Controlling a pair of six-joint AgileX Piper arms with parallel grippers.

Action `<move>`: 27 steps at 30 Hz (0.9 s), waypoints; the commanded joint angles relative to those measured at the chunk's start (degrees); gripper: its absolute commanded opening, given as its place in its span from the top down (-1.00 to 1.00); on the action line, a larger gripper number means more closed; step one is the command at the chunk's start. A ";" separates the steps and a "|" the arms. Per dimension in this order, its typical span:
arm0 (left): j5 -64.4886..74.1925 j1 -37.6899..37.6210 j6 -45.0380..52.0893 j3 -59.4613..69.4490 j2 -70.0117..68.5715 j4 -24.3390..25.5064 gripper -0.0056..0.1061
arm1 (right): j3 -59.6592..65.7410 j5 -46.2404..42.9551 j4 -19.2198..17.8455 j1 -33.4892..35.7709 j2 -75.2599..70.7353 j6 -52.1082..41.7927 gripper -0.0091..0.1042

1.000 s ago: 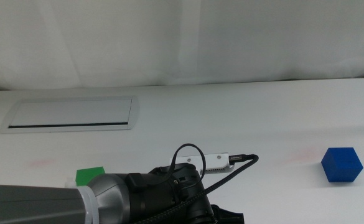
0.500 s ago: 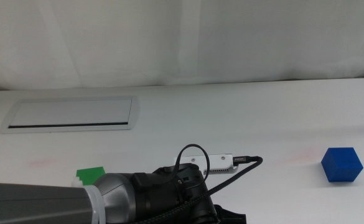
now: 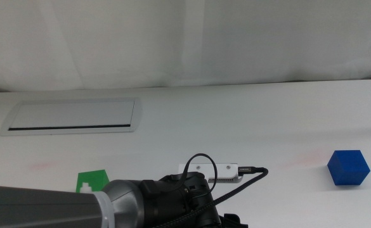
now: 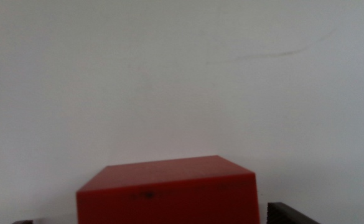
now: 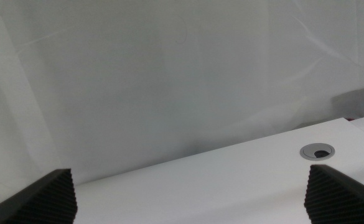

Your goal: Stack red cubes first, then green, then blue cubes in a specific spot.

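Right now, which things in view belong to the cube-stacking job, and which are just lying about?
Job:
red cube, between the left gripper jaws
green cube
blue cube

Lying about:
cable hatch
round grommet

Right gripper waits, open.

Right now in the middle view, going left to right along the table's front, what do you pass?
Small matte green cube, partly behind the arm → left arm's dark wrist with its white camera module → small deep-blue cube.
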 commanded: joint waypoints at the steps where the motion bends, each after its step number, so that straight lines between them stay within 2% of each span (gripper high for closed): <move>1: 0.34 -0.21 -0.01 -0.09 -1.13 1.41 -0.76 | 0.19 -0.15 -0.31 -0.31 -0.18 -0.55 -0.98; 5: 0.34 -0.21 -0.01 -0.09 -3.24 4.98 -0.76 | 0.19 -0.15 -0.31 -0.31 -0.18 -0.55 -0.98; 9: 0.34 -0.10 -0.01 -0.09 -9.22 11.57 -0.76 | 0.19 -0.15 -0.31 -0.31 -0.18 -0.55 -0.98; 12: 0.34 1.07 1.39 -0.09 -13.28 14.32 -0.76 | 0.19 -0.15 -0.31 -0.31 -0.18 -0.55 -0.98; 19: 0.54 8.62 10.97 -0.09 -23.91 14.05 -0.76 | 0.19 -0.15 -0.31 -0.31 -0.18 -0.55 -0.98; 27: 5.81 22.59 27.07 -0.09 -34.13 4.07 -0.76 | 0.19 -0.15 -0.31 -0.31 -0.18 -0.55 -0.98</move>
